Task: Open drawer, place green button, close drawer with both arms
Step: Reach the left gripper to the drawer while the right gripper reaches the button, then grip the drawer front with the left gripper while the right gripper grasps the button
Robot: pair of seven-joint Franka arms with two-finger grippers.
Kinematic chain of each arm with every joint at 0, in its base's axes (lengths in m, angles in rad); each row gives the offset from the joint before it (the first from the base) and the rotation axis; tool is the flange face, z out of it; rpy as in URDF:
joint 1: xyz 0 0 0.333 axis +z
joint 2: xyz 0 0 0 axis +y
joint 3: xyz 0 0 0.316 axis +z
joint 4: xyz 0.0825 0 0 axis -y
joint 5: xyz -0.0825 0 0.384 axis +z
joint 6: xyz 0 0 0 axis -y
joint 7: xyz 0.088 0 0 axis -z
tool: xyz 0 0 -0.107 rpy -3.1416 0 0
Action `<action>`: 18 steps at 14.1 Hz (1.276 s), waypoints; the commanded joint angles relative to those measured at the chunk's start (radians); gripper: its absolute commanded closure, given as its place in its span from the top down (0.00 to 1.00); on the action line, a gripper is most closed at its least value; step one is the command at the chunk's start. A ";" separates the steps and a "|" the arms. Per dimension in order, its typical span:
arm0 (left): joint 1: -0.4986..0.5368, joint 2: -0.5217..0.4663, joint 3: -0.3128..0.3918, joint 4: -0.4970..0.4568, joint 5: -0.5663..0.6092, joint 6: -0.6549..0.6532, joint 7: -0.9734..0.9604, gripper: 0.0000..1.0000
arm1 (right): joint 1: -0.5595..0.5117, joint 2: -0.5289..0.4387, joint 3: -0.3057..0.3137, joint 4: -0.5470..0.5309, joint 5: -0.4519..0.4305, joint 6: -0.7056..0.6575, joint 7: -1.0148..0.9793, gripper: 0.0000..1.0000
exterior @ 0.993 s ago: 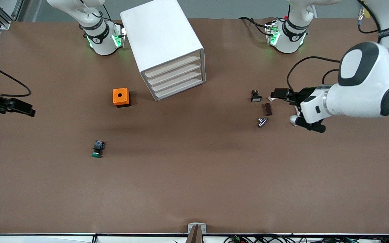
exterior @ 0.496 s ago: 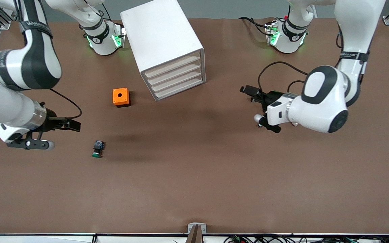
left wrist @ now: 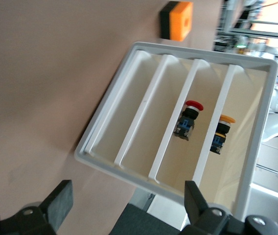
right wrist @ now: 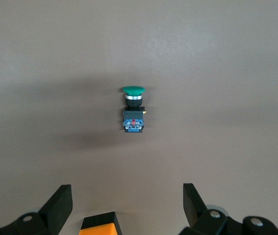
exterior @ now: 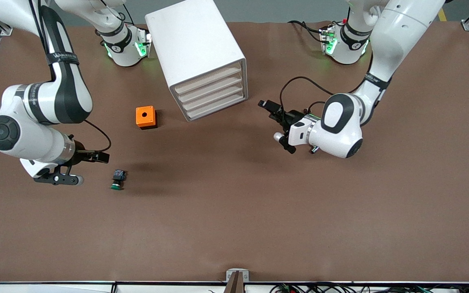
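Note:
The green-capped button [exterior: 117,180] lies on its side on the brown table, nearer the front camera than the orange box. It sits centred in the right wrist view [right wrist: 133,110]. My right gripper [exterior: 102,158] is open and empty over the table just beside the button [right wrist: 127,201]. The white cabinet [exterior: 196,49] stands with all four drawers [exterior: 212,94] shut. My left gripper [exterior: 265,105] is open and empty over the table in front of the drawers, apart from them, and faces them [left wrist: 127,203]. The drawer fronts [left wrist: 178,122] fill the middle of the left wrist view.
The orange box [exterior: 145,117] with a round hole stands beside the cabinet, toward the right arm's end; it also shows in both wrist views [left wrist: 175,19] [right wrist: 100,226]. A red-capped button [left wrist: 188,120] and a yellow-capped button [left wrist: 221,134] show inside two drawers. A small metal part [exterior: 314,150] peeks from under the left arm.
Both arms have swung in over the table. The right gripper has come close beside the green button. The left gripper has moved toward the drawer fronts, covering the small parts there.

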 commanded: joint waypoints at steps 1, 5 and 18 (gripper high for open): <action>0.000 0.016 -0.021 -0.081 -0.130 0.045 0.198 1.00 | -0.004 -0.002 0.005 -0.085 -0.008 0.107 0.041 1.00; -0.038 0.110 -0.023 -0.087 -0.247 0.045 0.376 1.00 | -0.016 0.036 0.005 -0.148 -0.007 0.269 0.042 1.00; -0.187 0.234 -0.020 -0.067 -0.496 0.088 0.572 0.68 | -0.029 0.195 0.006 -0.118 0.003 0.441 0.042 1.00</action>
